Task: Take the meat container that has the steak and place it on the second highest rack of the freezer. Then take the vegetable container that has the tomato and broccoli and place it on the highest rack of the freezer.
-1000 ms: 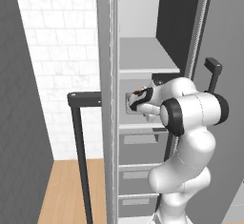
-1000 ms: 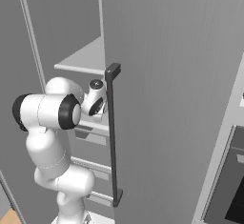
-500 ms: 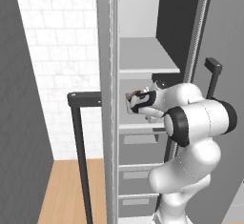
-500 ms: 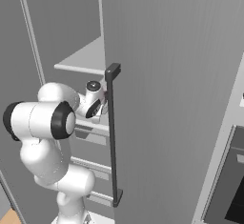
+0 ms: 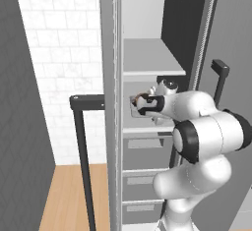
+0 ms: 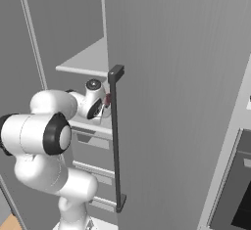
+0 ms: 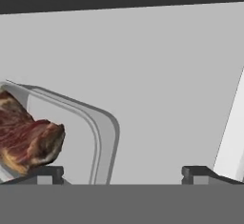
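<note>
The freezer [image 5: 162, 53] stands open around the claw [image 7: 123, 173], its door [image 6: 176, 102] swung out to the side. Above the claw sits the top shelf [image 5: 150, 60]; under it lies the second shelf [image 7: 167, 75], pale and flat. On that shelf, just off the claw's one fingertip, rests the tray [image 7: 102, 137] with the steak [image 7: 26, 139] inside it. The claw is released, its tips spread wide with bare shelf between them, gripping nothing. The tray looks fully set down, so the step in hand is probably a clean retreat: the arm should draw straight back, level, keeping the near fingertip clear of the tray's rim so nothing gets dragged forward off the shelf.
</note>
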### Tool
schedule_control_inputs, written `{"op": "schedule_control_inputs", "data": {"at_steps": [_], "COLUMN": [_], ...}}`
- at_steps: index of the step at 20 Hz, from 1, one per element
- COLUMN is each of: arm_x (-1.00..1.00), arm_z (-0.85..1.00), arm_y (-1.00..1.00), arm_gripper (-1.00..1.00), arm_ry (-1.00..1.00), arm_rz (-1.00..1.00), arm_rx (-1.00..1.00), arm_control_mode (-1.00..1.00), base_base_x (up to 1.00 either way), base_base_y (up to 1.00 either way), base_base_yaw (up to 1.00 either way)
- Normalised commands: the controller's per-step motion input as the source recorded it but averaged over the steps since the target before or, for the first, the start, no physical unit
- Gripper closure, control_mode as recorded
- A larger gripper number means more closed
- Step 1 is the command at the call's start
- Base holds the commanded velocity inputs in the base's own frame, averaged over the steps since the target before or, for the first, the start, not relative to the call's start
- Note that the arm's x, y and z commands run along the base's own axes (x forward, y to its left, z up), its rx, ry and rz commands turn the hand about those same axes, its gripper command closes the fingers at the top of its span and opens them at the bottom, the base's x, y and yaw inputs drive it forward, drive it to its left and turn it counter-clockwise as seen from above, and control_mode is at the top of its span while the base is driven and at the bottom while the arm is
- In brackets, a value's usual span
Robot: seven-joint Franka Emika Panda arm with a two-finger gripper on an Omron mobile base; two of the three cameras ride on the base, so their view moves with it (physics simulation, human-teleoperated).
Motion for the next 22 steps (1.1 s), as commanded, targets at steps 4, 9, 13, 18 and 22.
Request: {"op": "schedule_control_inputs", "data": {"at_steps": [4, 9, 13, 18, 22], "arm_x": [-0.12, -0.42, -0.48, -0.55, -0.41], "arm_z": [0.27, 0.00, 0.02, 0.03, 0.21], "arm_y": [0.05, 0.00, 0.00, 0.00, 0.00], "arm_gripper": [-1.00, -1.00, -1.00, -1.00, -1.00], "arm_ry": [0.09, 0.11, 0.05, 0.01, 0.01], "arm_rz": [-0.07, -0.01, 0.00, 0.00, 0.00], "arm_rx": [0.00, 0.00, 0.00, 0.00, 0.00], "arm_control_mode": [-1.00, -1.00, -1.00, -1.00, -1.00], "base_base_x": [0.00, 0.00, 0.00, 0.00, 0.00], "base_base_y": [0.00, 0.00, 0.00, 0.00, 0.00], "base_base_yaw": [0.00, 0.00, 0.00, 0.00, 0.00]}}
